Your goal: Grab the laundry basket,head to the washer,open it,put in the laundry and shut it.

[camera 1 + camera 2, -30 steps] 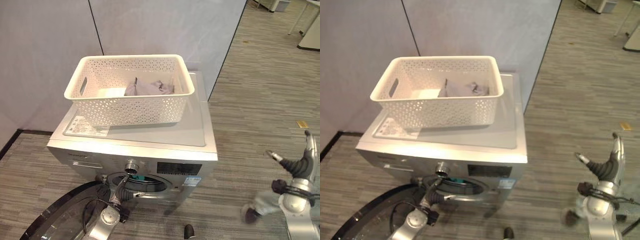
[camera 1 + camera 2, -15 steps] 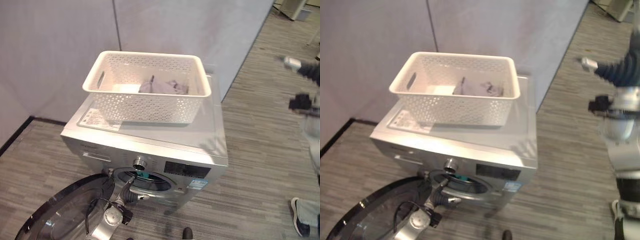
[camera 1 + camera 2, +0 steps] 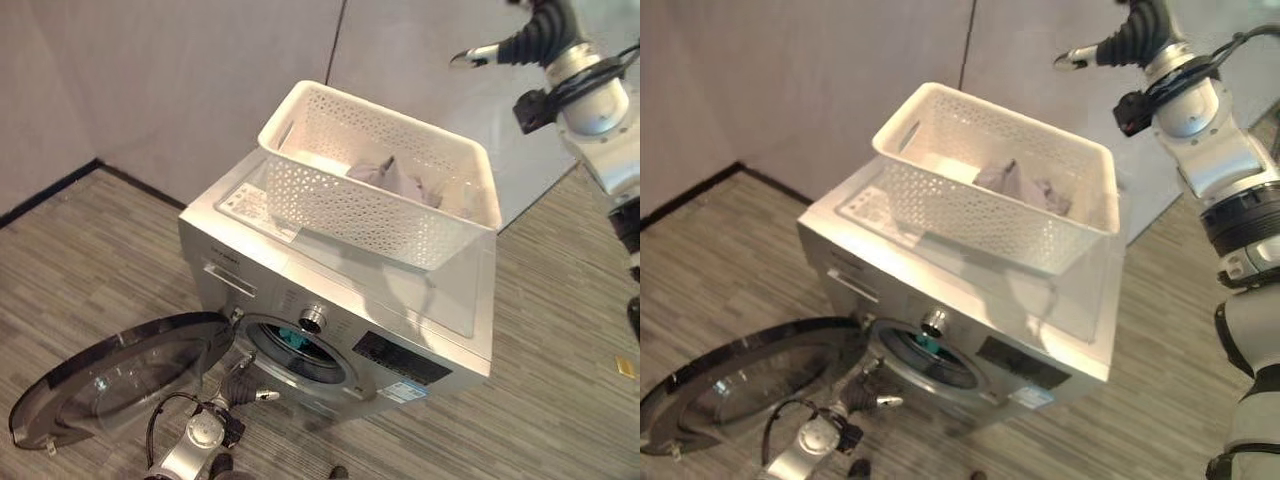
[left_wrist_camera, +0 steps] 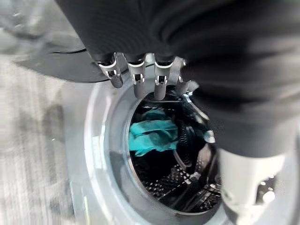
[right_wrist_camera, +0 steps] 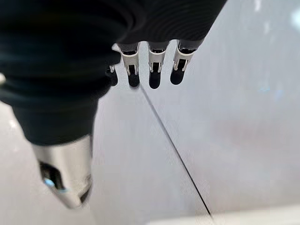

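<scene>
A white perforated laundry basket [image 3: 350, 205] stands on top of the silver washer [image 3: 400, 362], with grey laundry [image 3: 400, 180] lying in its right half. The washer's round glass door [image 3: 120, 375] hangs wide open at the lower left. A teal cloth [image 4: 152, 136] lies inside the dark drum. My left hand [image 3: 245, 385] is low in front of the drum opening, fingers [image 4: 136, 79] straight, holding nothing. My right hand [image 3: 520, 45] is raised high beyond the basket's far right corner, close to the wall, open and empty.
Grey partition walls [image 3: 200, 80] stand close behind the washer, with a black skirting strip [image 3: 50, 190] at the left. Striped grey floor spreads to the left and right. A small yellow object [image 3: 627, 365] lies on the floor at the right.
The camera has shifted, and the washer now sits skewed in view. My right arm rose from low at the right to high above the basket. My left hand stays by the drum opening.
</scene>
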You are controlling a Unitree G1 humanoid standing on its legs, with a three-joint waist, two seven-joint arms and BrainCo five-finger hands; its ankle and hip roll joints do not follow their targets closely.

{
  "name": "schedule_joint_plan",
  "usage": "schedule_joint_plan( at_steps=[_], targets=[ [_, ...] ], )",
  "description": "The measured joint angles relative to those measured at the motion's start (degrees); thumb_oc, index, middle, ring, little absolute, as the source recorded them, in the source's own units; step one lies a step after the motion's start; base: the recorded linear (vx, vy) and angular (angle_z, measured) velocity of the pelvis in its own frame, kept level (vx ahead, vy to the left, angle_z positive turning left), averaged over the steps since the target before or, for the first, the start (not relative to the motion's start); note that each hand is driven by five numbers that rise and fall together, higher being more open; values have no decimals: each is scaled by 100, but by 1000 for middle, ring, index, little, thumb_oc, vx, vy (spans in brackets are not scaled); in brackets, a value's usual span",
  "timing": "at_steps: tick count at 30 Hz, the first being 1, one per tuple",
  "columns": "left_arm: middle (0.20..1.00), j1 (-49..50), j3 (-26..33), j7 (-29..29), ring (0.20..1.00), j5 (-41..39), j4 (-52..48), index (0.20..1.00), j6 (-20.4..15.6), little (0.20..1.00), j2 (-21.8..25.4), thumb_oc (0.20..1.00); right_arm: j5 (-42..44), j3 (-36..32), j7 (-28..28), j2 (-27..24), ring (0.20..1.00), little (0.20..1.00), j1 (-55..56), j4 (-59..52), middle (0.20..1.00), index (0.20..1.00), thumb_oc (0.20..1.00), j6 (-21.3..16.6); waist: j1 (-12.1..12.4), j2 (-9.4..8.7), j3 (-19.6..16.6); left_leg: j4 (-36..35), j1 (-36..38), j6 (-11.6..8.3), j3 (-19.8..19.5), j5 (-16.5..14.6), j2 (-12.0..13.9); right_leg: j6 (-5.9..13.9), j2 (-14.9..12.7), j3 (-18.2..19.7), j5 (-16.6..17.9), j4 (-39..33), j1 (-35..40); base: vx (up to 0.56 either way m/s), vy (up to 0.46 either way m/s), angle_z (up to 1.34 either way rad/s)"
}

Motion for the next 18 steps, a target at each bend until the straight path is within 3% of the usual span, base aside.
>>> schedule_joint_plan(
  at_steps=[3,5,9,18],
  targets=[
    [1000,97,9,-70,1000,-120,0,1000,-1,1000,61,1000,6,327,315,28,1000,1000,-3,-107,1000,1000,1000,63,52,-143,101,5,-90,-14,-62,8,0,1,0,-85,-17,0,-27,-5,-24,17],
    [1000,145,58,-102,1000,-164,-1,1000,-2,1000,81,1000,4,877,644,-234,1000,1000,-1,-621,1000,1000,1000,126,57,-225,194,3,-171,-36,-166,22,0,1,3,-170,-23,-1,-71,-10,-3,15],
    [1000,245,113,-128,1000,-163,1,1000,-10,1000,79,1000,119,1292,1048,-630,1000,1000,14,-1366,1000,1000,1000,85,79,-196,277,-8,-198,-38,-186,24,-3,1,3,-198,-22,0,-92,-1,-1,3],
    [1000,159,106,-156,1000,-204,-81,1000,-81,1000,76,1000,-92,1853,1482,-807,1000,1000,-21,-1091,1000,1000,1000,119,57,-188,450,-3,-206,-45,-178,27,9,-1,12,-191,-23,0,-98,0,0,0]
  ],
)
